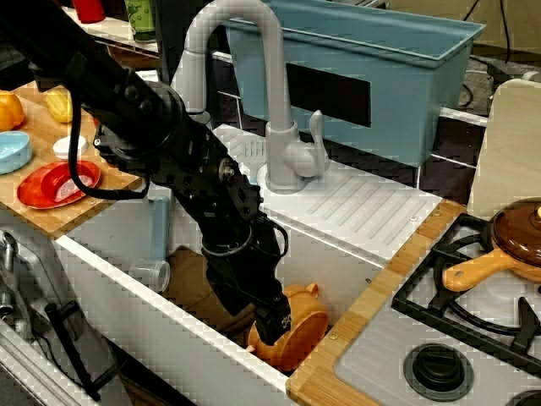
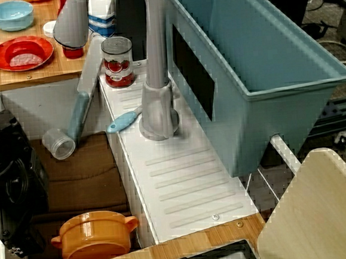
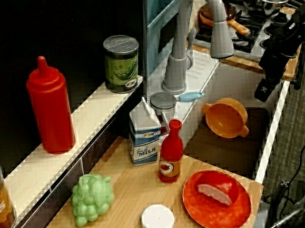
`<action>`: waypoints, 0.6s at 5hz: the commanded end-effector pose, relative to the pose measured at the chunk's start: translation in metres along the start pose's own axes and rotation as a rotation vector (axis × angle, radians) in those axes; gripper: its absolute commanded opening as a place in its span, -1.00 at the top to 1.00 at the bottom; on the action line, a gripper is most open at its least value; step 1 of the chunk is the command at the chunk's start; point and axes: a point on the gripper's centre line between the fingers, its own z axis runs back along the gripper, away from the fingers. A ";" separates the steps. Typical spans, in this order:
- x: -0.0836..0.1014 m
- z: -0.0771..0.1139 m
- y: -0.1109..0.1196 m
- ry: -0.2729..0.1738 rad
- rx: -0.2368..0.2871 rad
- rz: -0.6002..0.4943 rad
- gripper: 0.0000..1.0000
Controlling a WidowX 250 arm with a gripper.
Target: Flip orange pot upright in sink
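The orange pot (image 1: 296,326) (image 2: 94,236) (image 3: 225,117) lies tipped on its side on the brown floor of the sink (image 1: 127,283), near the stove end, with its opening toward the food-counter end. My gripper (image 1: 272,323) reaches down into the sink on a black arm. In the front view its tip overlaps the pot's left edge. From above, the gripper (image 2: 16,235) stands a little apart from the pot, and the counter-end view also shows a gap between gripper (image 3: 263,88) and pot. The gap between its fingers is hidden.
A clear plastic cup (image 1: 152,273) lies in the sink's other end. The grey faucet (image 1: 270,93) arches over the ribbed drainboard (image 1: 363,207). A blue-grey tub (image 1: 380,68) stands behind. A brown pan (image 1: 516,237) sits on the stove, and a red plate (image 1: 59,182) on the wooden counter.
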 end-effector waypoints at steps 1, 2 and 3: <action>0.048 0.002 0.014 0.046 -0.017 -0.005 -1.00; 0.056 0.002 0.016 0.065 -0.023 -0.003 -1.00; 0.052 0.004 0.025 0.093 -0.026 -0.041 -1.00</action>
